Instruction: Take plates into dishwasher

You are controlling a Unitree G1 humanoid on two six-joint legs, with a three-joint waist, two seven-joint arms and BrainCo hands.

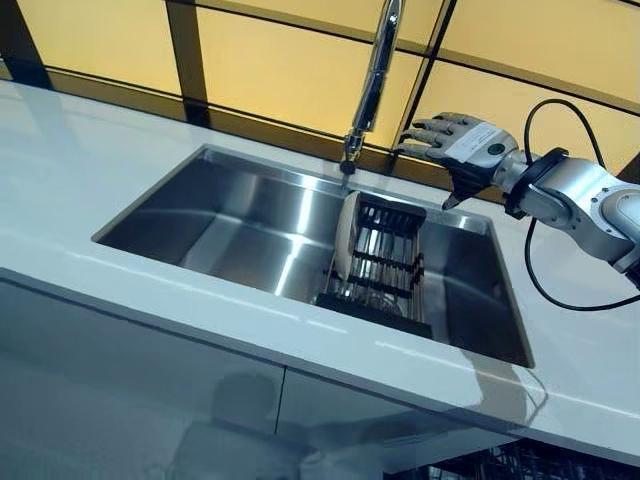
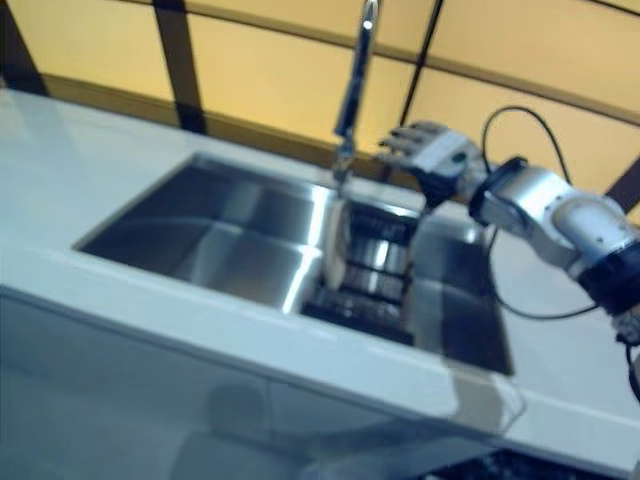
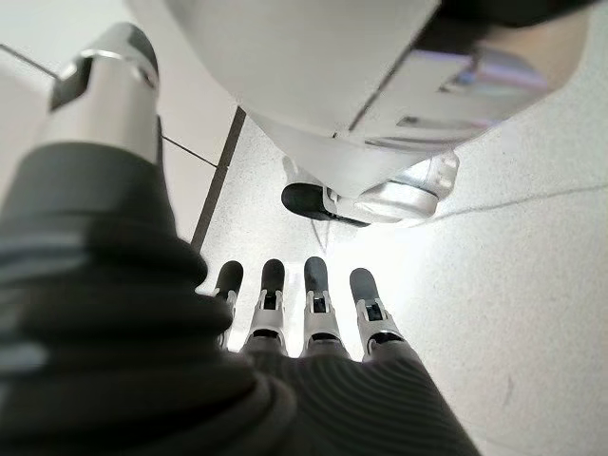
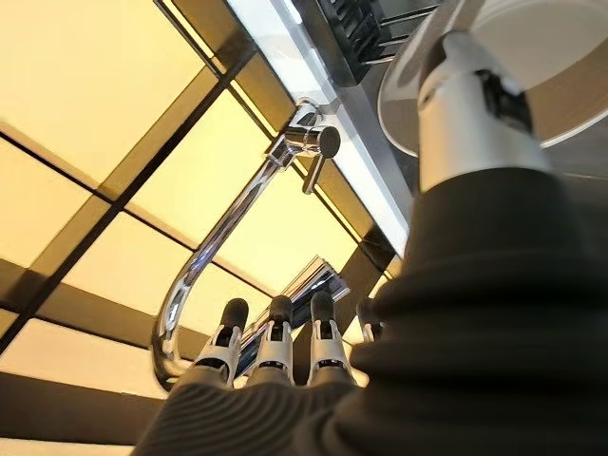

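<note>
Countertop (image 1: pixel 150 270) runs across the front of the eye views, with the steel sink (image 1: pixel 230 225) sunk into it. Ahead of and below the right hand (image 1: pixel 462 145) a black rack (image 1: pixel 385 265) stands in the sink, and one white plate (image 1: pixel 346 240) stands on edge at the rack's far side from the hand. That hand hovers above the sink's back rim, just beside the tap (image 1: pixel 370 85), fingers spread and relaxed, holding nothing and well clear of the plate.

From the left wrist, the left hand (image 3: pixel 313 304) hangs low over pale floor (image 3: pixel 532 285), fingers straight and empty.

From the right wrist, the plate (image 4: pixel 494 104) shows past the thumb, the tap arching beyond the fingertips (image 4: pixel 275 318).

My reading is that the reach is only beginning. To do it well, the hand should drop below the spout and come in over the rack to the plate's upper rim. Thumb on one face, fingers on the other, then lift straight up so the rack's bars don't catch.
</note>
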